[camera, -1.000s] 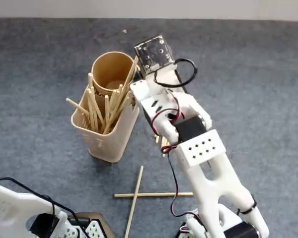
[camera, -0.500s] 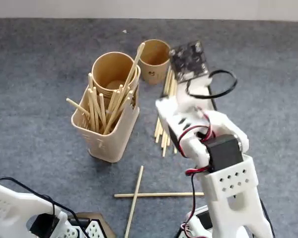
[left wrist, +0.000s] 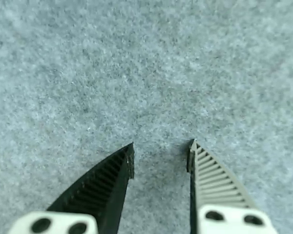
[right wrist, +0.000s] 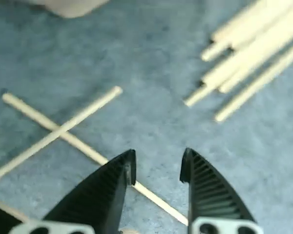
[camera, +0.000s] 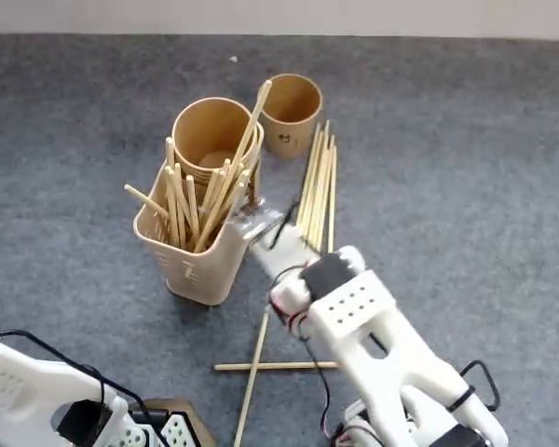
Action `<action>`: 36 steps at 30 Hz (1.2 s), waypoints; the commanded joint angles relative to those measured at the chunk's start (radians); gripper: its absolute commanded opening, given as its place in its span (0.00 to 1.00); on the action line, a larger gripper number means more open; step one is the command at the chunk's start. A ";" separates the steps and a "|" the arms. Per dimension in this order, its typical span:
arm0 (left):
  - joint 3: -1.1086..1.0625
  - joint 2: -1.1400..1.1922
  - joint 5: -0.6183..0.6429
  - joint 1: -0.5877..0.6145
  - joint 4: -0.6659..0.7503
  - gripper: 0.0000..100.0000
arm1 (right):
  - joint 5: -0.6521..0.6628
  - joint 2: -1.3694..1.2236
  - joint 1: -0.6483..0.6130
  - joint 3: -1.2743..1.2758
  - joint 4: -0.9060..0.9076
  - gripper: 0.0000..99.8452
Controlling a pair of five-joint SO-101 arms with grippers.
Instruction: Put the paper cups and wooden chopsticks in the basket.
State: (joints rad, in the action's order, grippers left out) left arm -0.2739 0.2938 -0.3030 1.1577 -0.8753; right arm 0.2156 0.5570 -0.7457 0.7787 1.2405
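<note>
step: chopstick pickup; basket (camera: pixel 191 270) sits mid-tabletop
right gripper (right wrist: pixel 157 161): parted, empty, over crossed chopsticks (right wrist: pixel 58 130) near front edge
left gripper (left wrist: pixel 161 148): parted, empty
next: probably lower, straddle one stick, close

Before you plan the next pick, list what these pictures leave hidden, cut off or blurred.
High view: the right arm covers the loose chopsticks' near ends.
High view: the basket hides the lower part of its paper cup.
Right wrist view: an edge cuts off the basket, blurred.
</note>
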 commanded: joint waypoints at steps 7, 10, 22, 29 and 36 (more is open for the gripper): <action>-0.002 -0.002 -0.003 -0.048 0.006 0.21 | 0.278 0.039 -0.199 0.251 -0.005 0.16; -0.004 -0.002 -0.003 -0.048 0.006 0.21 | 0.364 0.039 -0.259 0.321 -0.007 0.16; -0.005 -0.002 -0.003 -0.042 0.006 0.21 | 0.379 0.027 -0.122 0.418 -0.263 0.16; -0.007 -0.002 -0.003 -0.044 0.006 0.21 | 0.454 0.028 -0.117 0.565 -0.328 0.16; -0.010 -0.002 -0.003 -0.038 0.000 0.21 | 0.456 0.028 -0.113 0.567 -0.323 0.01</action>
State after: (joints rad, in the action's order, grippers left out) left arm -0.2770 0.2938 -0.3030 1.1577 -0.8738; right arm 0.6605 0.5938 -0.8715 1.3188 0.9152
